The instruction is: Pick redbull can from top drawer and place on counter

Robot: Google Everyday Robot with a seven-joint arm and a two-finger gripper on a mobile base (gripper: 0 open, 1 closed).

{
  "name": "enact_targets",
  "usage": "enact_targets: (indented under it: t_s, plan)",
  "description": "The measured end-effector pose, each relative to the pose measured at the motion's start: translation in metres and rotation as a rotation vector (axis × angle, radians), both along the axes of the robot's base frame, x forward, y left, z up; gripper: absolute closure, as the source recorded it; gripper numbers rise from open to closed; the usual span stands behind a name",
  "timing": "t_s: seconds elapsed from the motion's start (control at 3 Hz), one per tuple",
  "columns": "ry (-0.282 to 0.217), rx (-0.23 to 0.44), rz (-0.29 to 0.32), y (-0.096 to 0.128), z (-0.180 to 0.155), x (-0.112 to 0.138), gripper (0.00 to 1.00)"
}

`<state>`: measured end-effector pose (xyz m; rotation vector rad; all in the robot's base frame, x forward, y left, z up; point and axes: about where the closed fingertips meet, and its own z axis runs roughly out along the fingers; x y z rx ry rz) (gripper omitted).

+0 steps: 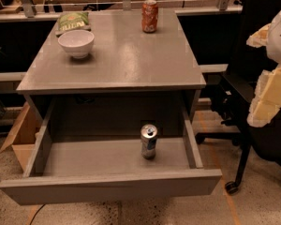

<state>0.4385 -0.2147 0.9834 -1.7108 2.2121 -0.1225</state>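
Pale-yellow and white, the tool (270,83) hangs at the frame's right edge, well apart from the can; it is open. The redbull can (149,142) stands upright in the pulled-out top drawer (107,189), lower centre, exposed for a reach from above. The bare middle of the tabletop (131,60) likely suits placing.

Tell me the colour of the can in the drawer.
Silver and blue redbull can, camera view; tool at right edge.

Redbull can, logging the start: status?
The tool at right edge, apart from the top drawer. The redbull can upright inside it. Nothing over the can.
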Motion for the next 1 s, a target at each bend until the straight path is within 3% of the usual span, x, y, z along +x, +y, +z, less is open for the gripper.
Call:
enact_targets:
  t_s: [0.33,0.67,1.0]
  plan:
    - [0.0,0.0,0.0,0.0,0.0,0.0,0.0]
    - [0.008,0.084,-0.02,0.012,-0.015,0.003,0.0]
    - [0.041,0.278,-0.081,0.046,-0.057,0.006,0.0]
